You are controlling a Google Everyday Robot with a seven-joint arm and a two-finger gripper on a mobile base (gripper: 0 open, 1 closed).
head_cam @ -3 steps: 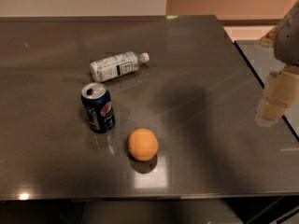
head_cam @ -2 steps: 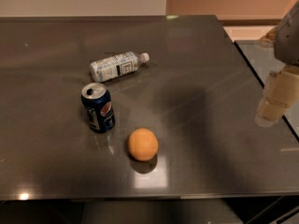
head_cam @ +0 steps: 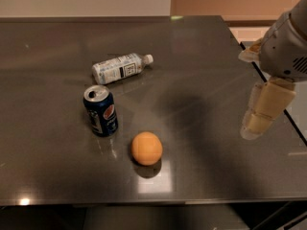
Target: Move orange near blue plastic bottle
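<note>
**Arm now moving: orange untouched, gripper coming in from right edge**

Only the arm has moved over the last second. The orange, the bottle and the can all sit where they were, so treat the task as only just started.

The gripper hangs over the right side of the table, well apart from every object. It is fully open. Nothing shows in its grasp.

The orange sits near the front edge, centre-left, free on all sides. The blue plastic bottle lies on its side further back and to the left, white cap pointing right. The Pepsi can stands upright between them, slightly left of the direct line and just beside the orange.

My read on the next move: you need a long reach left to the orange, then a carry past the can. The can is the knock-over risk.

Labels: the red-white-blue Pepsi globe is readable on the can. The bottle has a white and pale-blue label with a dark block, and its text is illegible.
</note>
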